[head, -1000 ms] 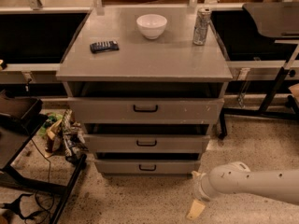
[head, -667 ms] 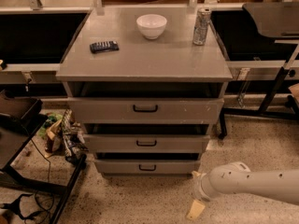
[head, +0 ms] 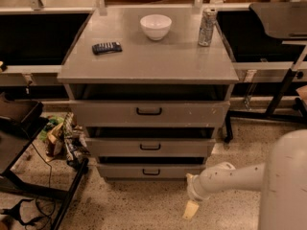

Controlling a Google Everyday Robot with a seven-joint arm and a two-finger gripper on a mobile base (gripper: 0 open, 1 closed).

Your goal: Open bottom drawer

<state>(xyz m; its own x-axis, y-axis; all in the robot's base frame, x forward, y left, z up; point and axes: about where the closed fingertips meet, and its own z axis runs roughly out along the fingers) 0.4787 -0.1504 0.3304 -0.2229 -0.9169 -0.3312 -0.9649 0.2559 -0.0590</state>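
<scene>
Since a second ago the gripper [head: 191,209] has slid a little toward nine o'clock, and the rounded white arm [head: 235,178] behind it now bulks far larger at the right edge of the view. That claw hangs low over the speckled floor [head: 134,207], its tan tip pointing down, just in front of the cabinet's lower right corner and touching nothing; it is spread fully open. From the claw, the bottom drawer [head: 124,170] lies near, between ten and eleven o'clock, lowest of the three, its plain grey front carrying a small black loop handle [head: 151,172], with a dark gap showing above that front. At twelve o'clock from it comes the middle drawer [head: 120,147], and above that the larger top drawer [head: 192,113], with white scuffs on its right side. On the grey cabinet top [head: 144,63] stand a white bowl [head: 156,27] at twelve o'clock, a silver can [head: 207,28] at one o'clock and a dark flat device [head: 106,47] at ten o'clock. Clutter [head: 62,138] lies on the floor at nine o'clock of the cabinet.
</scene>
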